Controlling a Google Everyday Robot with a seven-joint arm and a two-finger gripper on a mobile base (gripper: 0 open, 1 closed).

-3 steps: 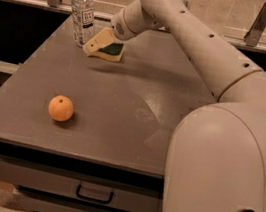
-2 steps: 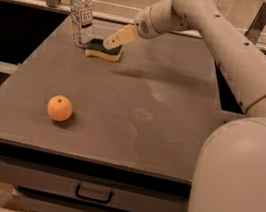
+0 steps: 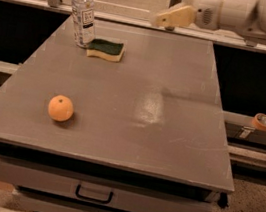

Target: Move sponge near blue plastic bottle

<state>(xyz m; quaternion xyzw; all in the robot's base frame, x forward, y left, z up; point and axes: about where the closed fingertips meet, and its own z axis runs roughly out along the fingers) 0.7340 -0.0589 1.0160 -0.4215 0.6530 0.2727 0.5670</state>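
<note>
On the tabletop (image 3: 137, 109) an orange (image 3: 60, 108) sits front left. At the back left the blue plastic bottle (image 3: 83, 13) stands upright, with the sponge (image 3: 105, 49) flat just beside its base, green side up. Further right, the gripper (image 3: 162, 18) hangs over the back edge, well apart from the sponge and holding nothing; its jaws are wide open.

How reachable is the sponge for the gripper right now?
Probably yes. The gripper hovers over the far edge of the table, right of the sponge, with nothing standing between them. The blue plastic bottle stands close on the sponge's left, so come from the right or above.
</note>
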